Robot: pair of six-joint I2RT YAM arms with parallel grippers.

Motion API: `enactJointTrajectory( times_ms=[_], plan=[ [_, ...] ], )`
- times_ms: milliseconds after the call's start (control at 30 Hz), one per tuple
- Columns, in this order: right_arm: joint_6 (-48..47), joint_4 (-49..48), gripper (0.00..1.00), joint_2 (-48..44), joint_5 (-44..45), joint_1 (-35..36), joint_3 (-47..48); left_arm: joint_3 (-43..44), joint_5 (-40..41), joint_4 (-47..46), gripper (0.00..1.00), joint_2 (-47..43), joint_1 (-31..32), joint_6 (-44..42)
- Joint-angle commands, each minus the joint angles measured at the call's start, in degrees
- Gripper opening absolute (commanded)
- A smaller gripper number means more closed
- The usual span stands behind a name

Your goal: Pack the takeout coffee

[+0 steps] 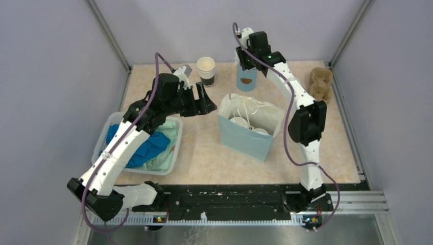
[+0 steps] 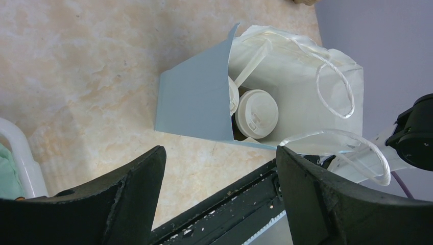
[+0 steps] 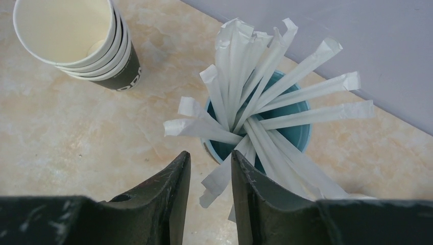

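**A:** The coffee's already in! The takeout coffee (image 2: 258, 113) stands upright inside the light blue paper bag (image 2: 194, 97) mid-table, white lid up, with a second lid (image 2: 233, 96) tucked just beside it.

**B:** And the left gripper (image 2: 220, 153) hangs over the table (image 2: 76, 66) to the bag's left, jaws spread wide, holding nothing.

**A:** The action's at the far side. The right gripper (image 3: 212, 158) is low over the light blue cup (image 3: 301, 135) of paper-wrapped sticks (image 3: 286, 87), its fingers drawn close with one wrapper's end lying between them.

**B:** Pinched or not? I can't tell, since a sliver of gap shows on either side.

**A:** My read is that it's after one stick to go with the drinks. To do that well, it should close on that single wrapper and draw it straight up, so the rest of the fan doesn't drag or tip the cup.

**B:** It should mind the stack of lidless paper cups (image 3: 76, 41) to the left, too. Then it can carry the stick over the bag's open mouth, clear of the twine handles (image 2: 334, 87), and let it go beside the lids.
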State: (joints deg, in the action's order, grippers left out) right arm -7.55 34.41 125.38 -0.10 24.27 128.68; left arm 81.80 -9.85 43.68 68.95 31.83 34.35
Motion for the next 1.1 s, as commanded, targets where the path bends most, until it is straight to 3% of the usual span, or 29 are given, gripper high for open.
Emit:
enactJointTrajectory(
  times_ms=[0,200,433,667,833,1067],
  plan=[
    [-0.95,-0.5,0.33,-0.82,1.66,0.42,1.45,1.48,-1.2,-2.11,0.85,0.02,-0.41,-1.0],
    [-1.58,-0.27,0.31,-0.34,2.18,0.4,1.24,1.4,-1.16,-2.31,0.85,0.0,-0.61,-0.95],
    [-1.59,-0.42,0.2,0.03,1.46,0.42,1.22,0.82,-1.55,-2.82,0.85,-0.02,-0.78,-0.76],
    [-1.83,-0.16,0.26,0.7,2.05,0.43,1.22,0.86,-1.69,-2.74,0.85,0.02,-0.86,-0.77],
    [-2.2,-0.11,0.25,0.77,2.53,0.4,0.87,0.91,-1.71,-2.69,0.85,0.04,-1.15,-0.95],
    [-2.25,0.06,0.09,1.48,2.63,0.37,2.33,0.91,-2.42,-2.82,0.85,0.54,-1.42,-1.25]
  ],
)
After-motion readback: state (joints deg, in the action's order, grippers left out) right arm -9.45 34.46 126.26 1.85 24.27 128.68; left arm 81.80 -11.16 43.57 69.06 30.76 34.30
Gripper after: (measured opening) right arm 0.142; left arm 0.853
